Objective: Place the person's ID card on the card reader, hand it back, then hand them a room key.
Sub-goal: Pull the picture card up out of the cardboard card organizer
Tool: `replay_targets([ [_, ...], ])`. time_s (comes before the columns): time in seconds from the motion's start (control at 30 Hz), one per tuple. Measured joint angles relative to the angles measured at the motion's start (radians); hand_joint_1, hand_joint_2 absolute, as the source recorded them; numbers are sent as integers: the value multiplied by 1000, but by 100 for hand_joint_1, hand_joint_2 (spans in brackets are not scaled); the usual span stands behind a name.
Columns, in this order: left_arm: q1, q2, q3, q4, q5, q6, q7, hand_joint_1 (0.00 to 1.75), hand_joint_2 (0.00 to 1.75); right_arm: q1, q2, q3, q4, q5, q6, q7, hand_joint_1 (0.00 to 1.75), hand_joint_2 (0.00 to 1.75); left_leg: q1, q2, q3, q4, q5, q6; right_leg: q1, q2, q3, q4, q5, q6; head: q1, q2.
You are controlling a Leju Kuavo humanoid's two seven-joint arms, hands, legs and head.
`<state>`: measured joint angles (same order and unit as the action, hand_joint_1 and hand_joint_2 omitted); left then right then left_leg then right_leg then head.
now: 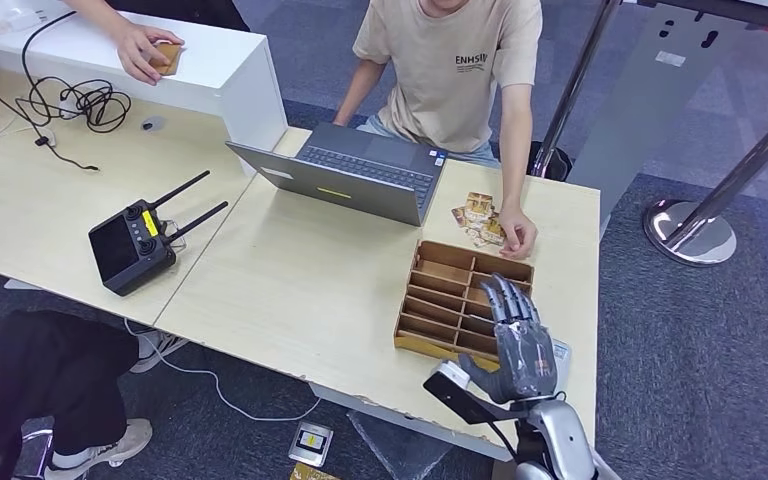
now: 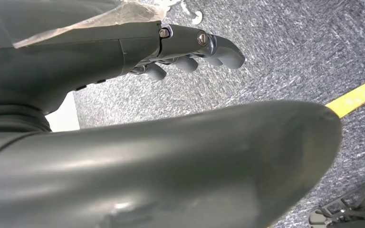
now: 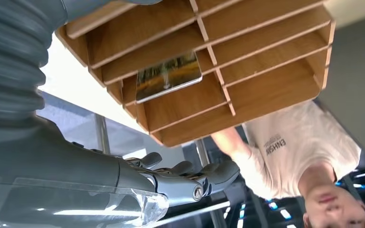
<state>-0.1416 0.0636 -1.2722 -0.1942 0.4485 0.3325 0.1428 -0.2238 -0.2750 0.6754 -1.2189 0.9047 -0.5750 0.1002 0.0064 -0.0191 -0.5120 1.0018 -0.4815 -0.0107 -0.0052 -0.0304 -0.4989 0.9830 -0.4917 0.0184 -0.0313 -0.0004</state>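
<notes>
Right hand (image 1: 522,342), dark grey and glossy, hovers with fingers spread and empty above the slatted wooden key tray (image 1: 440,300). One printed rectangular room card (image 3: 168,77) lies in a tray slot. Left hand (image 2: 190,50) hangs loosely uncurled over speckled carpet.

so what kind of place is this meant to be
Probably a mock hotel reception desk set up in an office or lab: a wooden slotted card rack on a light table, a person's laptop, queue-barrier posts on carpet.

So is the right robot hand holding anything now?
No. The right robot hand is open above the wooden organizer, fingers apart, nothing in them.
</notes>
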Motion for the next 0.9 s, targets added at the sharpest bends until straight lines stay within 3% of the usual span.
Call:
replay_targets([
  [0.9, 0, 1, 0, 0, -14, 0, -5, 0, 0, -2, 4, -16, 43, 49, -20, 39, 0, 175, 0, 0, 0, 0, 0, 0, 0, 0, 0, 0, 0, 0, 0, 0],
])
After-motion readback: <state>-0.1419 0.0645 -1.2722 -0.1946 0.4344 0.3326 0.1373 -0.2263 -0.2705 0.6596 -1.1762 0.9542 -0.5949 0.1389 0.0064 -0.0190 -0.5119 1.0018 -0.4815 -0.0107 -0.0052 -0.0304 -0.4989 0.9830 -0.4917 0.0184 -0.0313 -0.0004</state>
